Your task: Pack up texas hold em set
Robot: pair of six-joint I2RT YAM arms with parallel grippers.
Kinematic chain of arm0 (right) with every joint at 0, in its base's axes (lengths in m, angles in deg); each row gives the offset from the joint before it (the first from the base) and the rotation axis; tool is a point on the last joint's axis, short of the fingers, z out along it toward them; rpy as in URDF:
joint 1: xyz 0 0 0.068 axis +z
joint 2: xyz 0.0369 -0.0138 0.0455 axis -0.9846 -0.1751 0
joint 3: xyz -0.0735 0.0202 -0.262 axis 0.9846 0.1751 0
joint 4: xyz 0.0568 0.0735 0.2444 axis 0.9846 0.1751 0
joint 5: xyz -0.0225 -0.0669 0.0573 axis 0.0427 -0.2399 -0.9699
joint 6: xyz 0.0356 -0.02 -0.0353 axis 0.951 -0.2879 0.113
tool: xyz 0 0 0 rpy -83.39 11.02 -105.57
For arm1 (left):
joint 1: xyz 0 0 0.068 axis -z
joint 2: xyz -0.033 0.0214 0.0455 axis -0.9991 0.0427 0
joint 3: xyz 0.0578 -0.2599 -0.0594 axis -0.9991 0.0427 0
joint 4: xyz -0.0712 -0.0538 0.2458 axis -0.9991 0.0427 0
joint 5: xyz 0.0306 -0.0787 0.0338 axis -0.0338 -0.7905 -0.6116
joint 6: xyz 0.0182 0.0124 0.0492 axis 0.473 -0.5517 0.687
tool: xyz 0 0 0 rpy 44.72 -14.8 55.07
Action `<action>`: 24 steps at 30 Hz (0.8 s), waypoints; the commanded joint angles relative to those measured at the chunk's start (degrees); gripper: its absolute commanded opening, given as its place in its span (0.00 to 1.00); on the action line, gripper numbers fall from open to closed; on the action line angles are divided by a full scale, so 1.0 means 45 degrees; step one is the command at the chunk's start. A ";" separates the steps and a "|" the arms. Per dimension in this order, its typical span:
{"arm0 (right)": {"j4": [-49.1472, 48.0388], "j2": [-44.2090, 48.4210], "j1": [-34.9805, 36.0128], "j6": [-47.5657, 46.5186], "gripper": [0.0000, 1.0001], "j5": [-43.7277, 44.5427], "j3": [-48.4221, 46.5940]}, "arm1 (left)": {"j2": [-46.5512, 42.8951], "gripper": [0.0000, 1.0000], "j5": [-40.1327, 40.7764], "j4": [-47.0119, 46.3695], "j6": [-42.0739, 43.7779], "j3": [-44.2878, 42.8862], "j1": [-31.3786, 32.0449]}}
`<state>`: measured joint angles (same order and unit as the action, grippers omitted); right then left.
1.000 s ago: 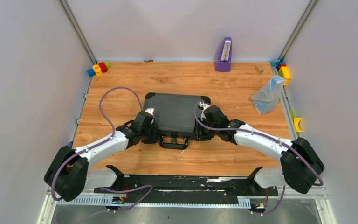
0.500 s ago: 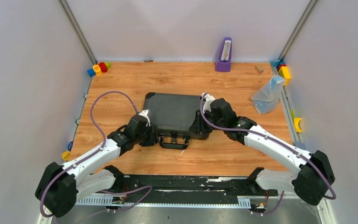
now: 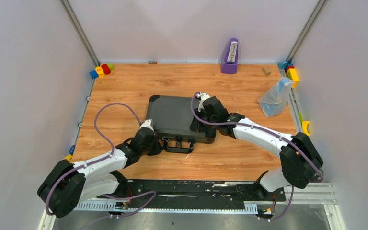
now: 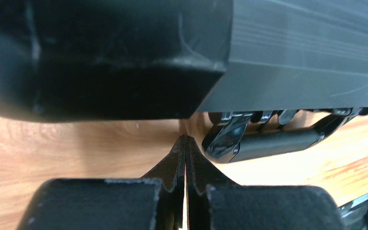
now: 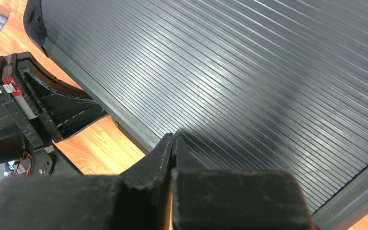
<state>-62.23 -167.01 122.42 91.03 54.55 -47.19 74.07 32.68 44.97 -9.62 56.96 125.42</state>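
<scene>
My left fingers (image 4: 184, 149) are pressed together and hold nothing, low over the wooden bench (image 4: 76, 143). The black rectangular briefcase (image 3: 172, 115) of the hold em set lies straight ahead of them with its lid down, its front wall just beyond and above the tips. Its long axis runs crosswise to these fingers, and the carry handle (image 4: 278, 143) sits off to their right on that same long side. Just right of the tips hangs the glossy black near end of the handle. It looks tipped away from the wall rather than snapped flat, though I cannot be sure.

My right fingers (image 5: 171, 143) are together too, and empty. Their tips are at the ribbed lid close to its front edge, with the lid spreading away ahead and to the right. I cannot tell whether they touch it or hover just above.

As I judge it, the coming move turns on that handle. My left fingers are the nearer pair and would need to go slightly right and forward, while the right pair bears on the lid.

The left wrist view shows the near end of the handle, which is also in sight from above. Only the top view shows the whole case, with the handle between my two pairs of fingers. No chips or card decks show in any view.
</scene>
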 commanded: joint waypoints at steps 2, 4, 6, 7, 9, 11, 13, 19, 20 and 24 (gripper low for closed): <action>-0.0601 0.0044 -0.0011 -0.0554 0.00 0.0387 0.0907 | 0.0253 0.00 0.1551 -0.3185 -0.0616 0.1368 0.0119; -0.0965 0.0225 -0.0011 -0.0618 0.00 0.0204 0.1182 | 0.0230 0.00 0.1827 -0.3735 -0.0484 0.1683 0.0120; -0.1254 0.0365 -0.0011 -0.0637 0.00 0.0124 0.1394 | 0.0276 0.00 0.1546 -0.4738 -0.0099 0.2013 0.0120; -0.1334 0.0417 -0.0011 -0.0637 0.00 0.0116 0.1475 | 0.0322 0.00 0.1286 -0.5086 0.0263 0.2087 0.0120; -0.1394 0.0491 -0.0011 -0.0681 0.00 0.0145 0.1574 | 0.0233 0.00 0.0524 -0.5283 0.0632 0.1924 0.0120; -0.1489 0.0614 -0.0013 -0.0770 0.00 0.0163 0.1730 | -0.0110 0.00 -0.1055 -0.5635 0.0807 0.1977 0.0120; -0.1549 0.0686 -0.0027 -0.0746 0.00 0.0372 0.1847 | -0.0726 0.00 -0.2366 -0.6446 0.0841 0.2264 0.0125; -0.1672 0.0659 -0.0031 -0.0640 0.00 0.0546 0.1987 | -0.3356 0.00 -0.2897 -0.6172 0.0578 0.2671 0.0125; -0.1721 0.0688 -0.0031 -0.0621 0.00 0.0562 0.2057 | -0.3618 0.00 -0.2683 -0.5950 0.0574 0.2668 0.0121; -0.1882 0.0910 -0.0031 -0.0579 0.00 0.0800 0.2316 | -0.4370 0.00 -0.1628 -0.5006 0.0860 0.2519 0.0120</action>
<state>-73.35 -163.42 122.48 89.17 54.44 -39.35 56.21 22.74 21.32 -7.63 69.33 125.84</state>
